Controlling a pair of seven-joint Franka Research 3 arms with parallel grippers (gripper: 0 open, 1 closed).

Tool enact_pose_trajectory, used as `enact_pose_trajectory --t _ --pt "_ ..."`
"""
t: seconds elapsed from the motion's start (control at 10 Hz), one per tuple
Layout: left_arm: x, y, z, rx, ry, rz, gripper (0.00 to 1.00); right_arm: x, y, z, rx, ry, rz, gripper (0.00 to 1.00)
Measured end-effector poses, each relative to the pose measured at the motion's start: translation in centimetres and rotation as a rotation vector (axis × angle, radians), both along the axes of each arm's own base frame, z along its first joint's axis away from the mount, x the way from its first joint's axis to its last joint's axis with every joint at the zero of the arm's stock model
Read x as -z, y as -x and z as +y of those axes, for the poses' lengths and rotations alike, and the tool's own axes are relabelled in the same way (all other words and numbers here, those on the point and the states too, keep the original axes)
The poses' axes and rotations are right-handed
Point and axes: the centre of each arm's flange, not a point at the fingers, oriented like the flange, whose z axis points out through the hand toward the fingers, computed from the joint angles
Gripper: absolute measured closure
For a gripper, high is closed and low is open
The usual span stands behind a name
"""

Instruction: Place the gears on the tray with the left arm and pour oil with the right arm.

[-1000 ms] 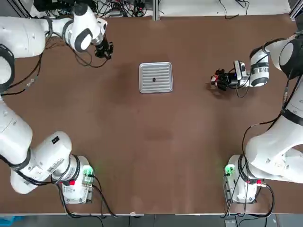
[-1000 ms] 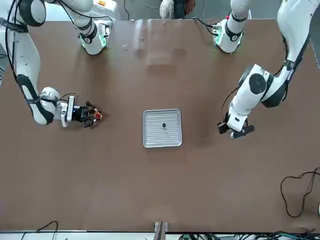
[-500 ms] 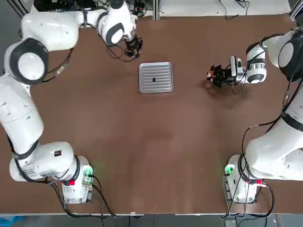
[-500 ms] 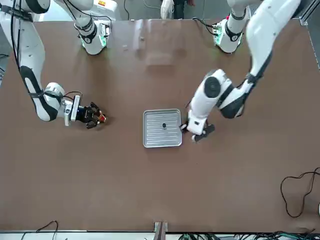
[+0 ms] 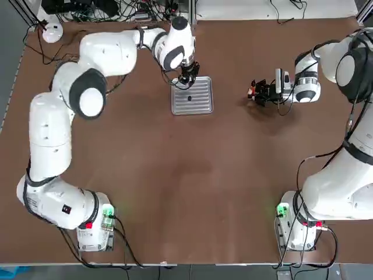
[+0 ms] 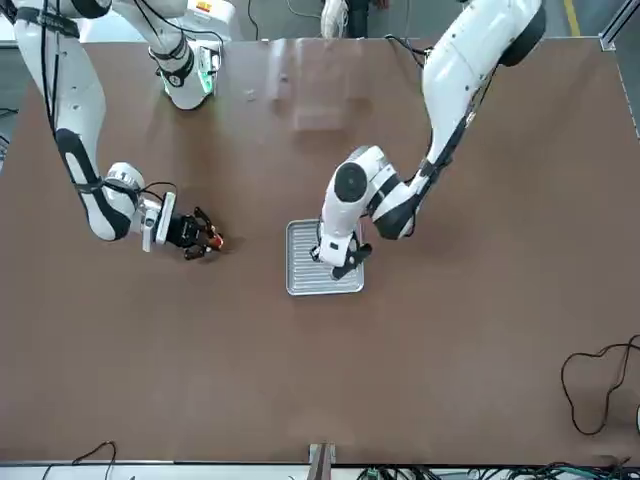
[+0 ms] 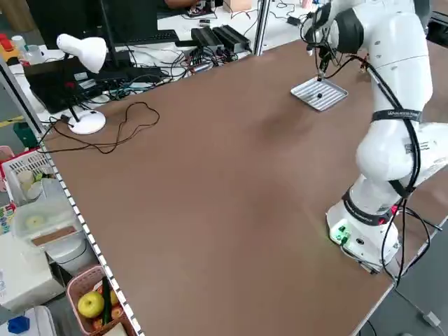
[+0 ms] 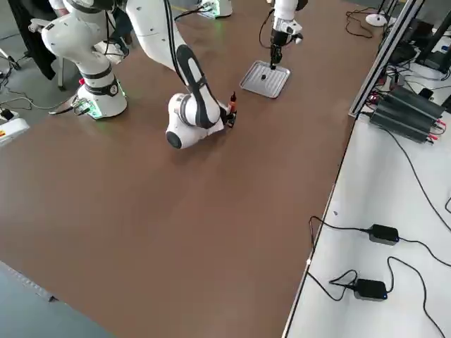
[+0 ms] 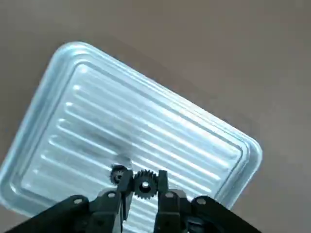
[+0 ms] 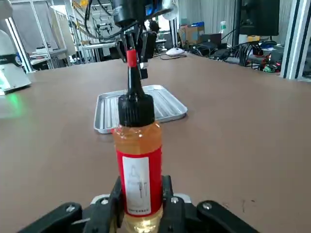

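The left gripper [image 9: 143, 196] pinched a gear [image 9: 144, 183] above the tray [image 9: 97, 87]; the right gripper [image 10: 141, 201], at 3 o'clock, clamped the oil bottle [image 10: 137, 160].

- No words, numbers or brand names can be read anywhere from where I stand.
- The oil bottle [image 10: 138, 165] has a red label with a small white panel and a faint line drawing on it; whatever is printed there is too small to make out.
- The left arm [image 7: 404, 112] has a dark band with pale lettering on it, too small to read.
- A small dark plate sits on the same arm near its base at the bench's near left corner; no characters can be made out on it.
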Motion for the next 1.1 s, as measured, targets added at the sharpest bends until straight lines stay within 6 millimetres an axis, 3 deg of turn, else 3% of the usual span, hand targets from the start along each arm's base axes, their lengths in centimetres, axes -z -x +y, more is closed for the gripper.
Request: enact_pose_trajectory --t 0.2,0.9,1.0,1.1 --pt "1.7 0.8 -1.2 0.003 -0.020 0.002 0.75 -0.2 0.0 0.5 0.008 0.003 -0.001 0.67" --pt "2.5 1.4 -1.7 0.008 -0.024 0.012 0.74 -0.2 -0.1 1.4 0.014 0.002 0.000 0.67" --pt "2.5 1.4 -1.7 0.008 -0.024 0.012 0.63 -0.2 -0.1 1.8 0.014 -0.001 0.000 0.67" --pt "2.4 1.3 -1.7 0.007 -0.023 0.010 0.62 -0.2 -0.1 2.3 0.012 -0.004 0.000 0.67"
